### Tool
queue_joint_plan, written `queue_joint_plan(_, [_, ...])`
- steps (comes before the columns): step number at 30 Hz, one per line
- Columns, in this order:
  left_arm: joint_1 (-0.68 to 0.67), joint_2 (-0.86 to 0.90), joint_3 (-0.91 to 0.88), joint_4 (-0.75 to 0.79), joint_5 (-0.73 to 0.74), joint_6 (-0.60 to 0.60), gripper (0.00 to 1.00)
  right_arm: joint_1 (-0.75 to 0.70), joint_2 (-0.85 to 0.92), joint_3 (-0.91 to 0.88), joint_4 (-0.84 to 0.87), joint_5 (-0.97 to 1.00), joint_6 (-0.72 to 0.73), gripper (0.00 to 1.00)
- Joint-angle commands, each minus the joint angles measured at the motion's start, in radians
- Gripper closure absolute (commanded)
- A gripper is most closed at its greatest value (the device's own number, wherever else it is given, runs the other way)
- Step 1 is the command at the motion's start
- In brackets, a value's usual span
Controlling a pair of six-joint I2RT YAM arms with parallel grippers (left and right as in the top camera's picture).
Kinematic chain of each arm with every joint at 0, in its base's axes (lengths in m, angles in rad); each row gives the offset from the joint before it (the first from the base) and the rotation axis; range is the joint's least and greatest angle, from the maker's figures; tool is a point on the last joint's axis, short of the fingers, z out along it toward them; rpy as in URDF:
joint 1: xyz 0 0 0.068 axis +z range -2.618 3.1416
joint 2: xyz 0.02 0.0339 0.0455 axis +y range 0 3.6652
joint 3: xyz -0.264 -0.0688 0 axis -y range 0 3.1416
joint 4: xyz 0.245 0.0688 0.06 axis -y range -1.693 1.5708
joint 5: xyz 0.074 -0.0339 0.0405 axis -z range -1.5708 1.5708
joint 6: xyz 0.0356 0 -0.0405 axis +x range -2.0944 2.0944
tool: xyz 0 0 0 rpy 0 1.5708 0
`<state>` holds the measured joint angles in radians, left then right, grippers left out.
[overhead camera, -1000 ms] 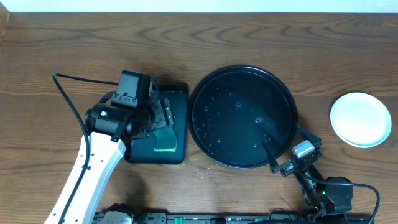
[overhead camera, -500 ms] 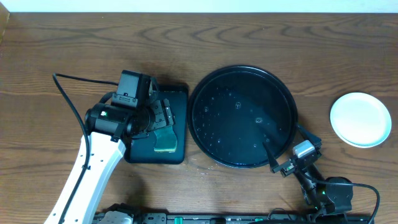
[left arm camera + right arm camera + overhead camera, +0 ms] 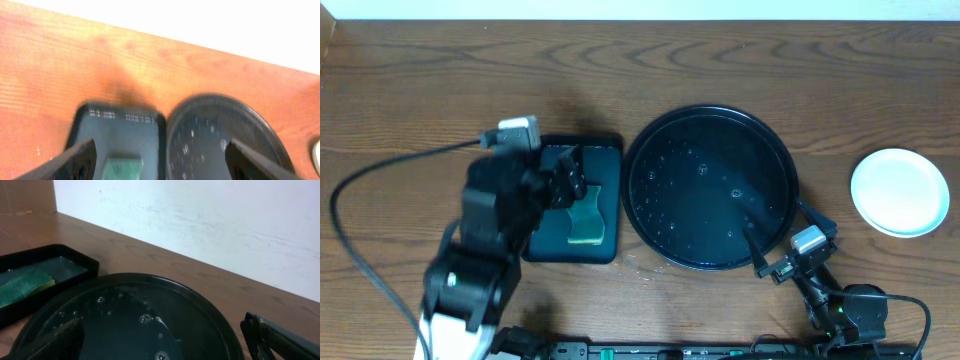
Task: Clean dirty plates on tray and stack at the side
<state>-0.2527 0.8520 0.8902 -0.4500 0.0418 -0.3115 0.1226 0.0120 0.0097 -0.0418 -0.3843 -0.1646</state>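
The black tray (image 3: 710,120) sits mid-table, wet with droplets and holding no plates; it also shows in the left wrist view (image 3: 225,135) and the right wrist view (image 3: 150,330). A pale white plate (image 3: 899,192) lies on the table at the far right; I cannot tell whether others lie under it. My left gripper (image 3: 568,180) is open and empty, raised over the small teal tray (image 3: 605,160); in its wrist view the left gripper (image 3: 161,147) has its jaws wide apart. My right gripper (image 3: 772,216) is open and empty at the black tray's front right rim, also seen in its wrist view (image 3: 161,330).
A green sponge (image 3: 586,220) lies in the teal tray, also seen in the left wrist view (image 3: 122,167) and the right wrist view (image 3: 22,282). The teal tray stands right beside the black tray's left rim. A black cable (image 3: 380,175) loops left of the left arm.
My left arm has lifted over the sponge, which still lies in the teal tray. The right arm, black tray and plate have not moved.
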Motion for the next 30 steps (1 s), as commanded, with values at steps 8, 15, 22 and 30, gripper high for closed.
queue_joint_plan(8, [0.161,-0.507,-0.460,0.334,-0.035,0.105,0.17,-0.004,-0.007,-0.005,0.000,0.007,0.014,0.01])
queue_joint_plan(15, [0.184,-0.802,-0.719,0.462,-0.035,0.104,0.17,-0.004,-0.007,-0.004,0.000,0.007,0.014,0.01])
queue_joint_plan(22, [0.184,-0.851,-0.887,0.568,-0.036,0.075,0.17,-0.004,-0.007,-0.004,-0.001,0.007,0.014,0.01])
queue_joint_plan(30, [0.184,-0.851,-0.886,0.556,-0.054,0.079,0.17,-0.004,-0.007,-0.004,0.000,0.007,0.014,0.01])
